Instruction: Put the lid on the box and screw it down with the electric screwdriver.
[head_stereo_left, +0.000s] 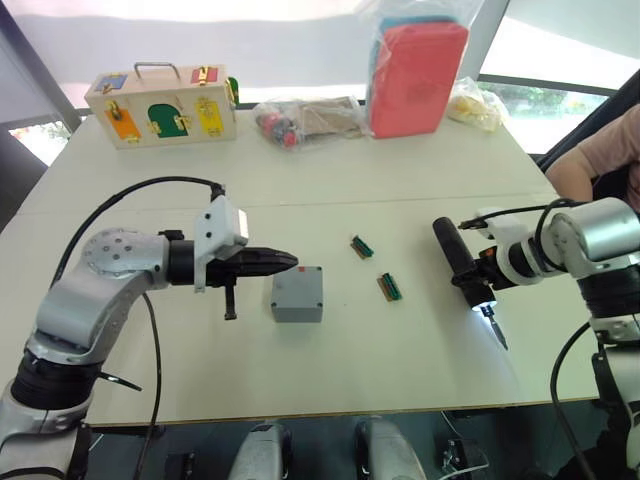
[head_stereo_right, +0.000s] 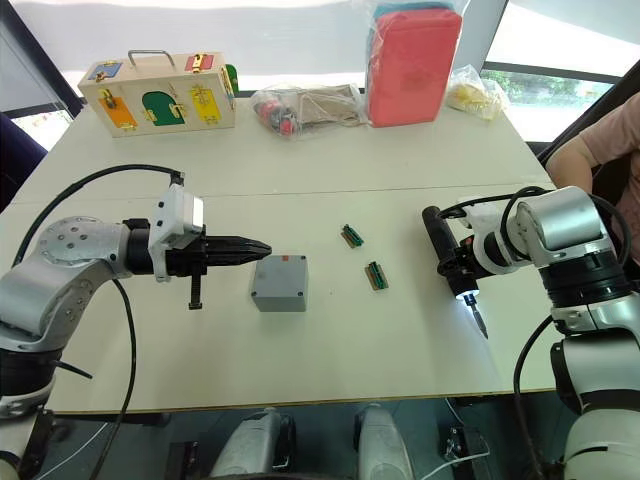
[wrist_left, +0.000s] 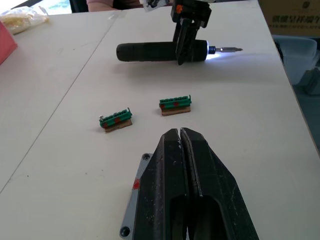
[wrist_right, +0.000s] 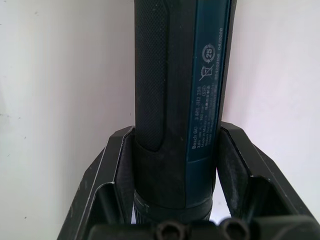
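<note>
— Where do your head cameras look from?

— Both eyes sit high above my arms, facing forward and down over the white table (head_stereo_left: 400, 180). They share almost the whole scene.

— And your left wrist camera?

— It rides just behind my left gripper (wrist_left: 182, 145), low over the table, facing across to my right gripper (wrist_left: 187, 37), which is opening around the black cylindrical electric screwdriver (wrist_left: 150, 51). The eyes share that tool.

— The right wrist one?

— Pressed right up against my right gripper's black fingers (wrist_right: 115, 165), looking along the screwdriver's barrel.
</note>
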